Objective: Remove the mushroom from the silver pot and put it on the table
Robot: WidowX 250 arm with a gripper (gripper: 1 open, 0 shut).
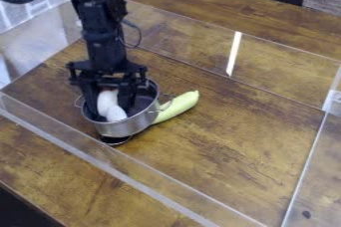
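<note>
The silver pot [130, 121] stands on the brown wooden table [240, 141], left of centre. Inside it lies the mushroom [106, 106]; its white stem shows and the cap is hidden by the fingers. My gripper [111, 99] reaches straight down into the pot from the black arm above. Its dark fingers [131, 96] press on either side of the stem, shut on the mushroom. The mushroom still sits within the pot's rim.
A spoon with a yellow-green handle [180, 103] lies against the pot's right side. Clear acrylic walls [134, 176] edge the table at the front, left and right. A white strip [234, 50] lies on the wood at the back.
</note>
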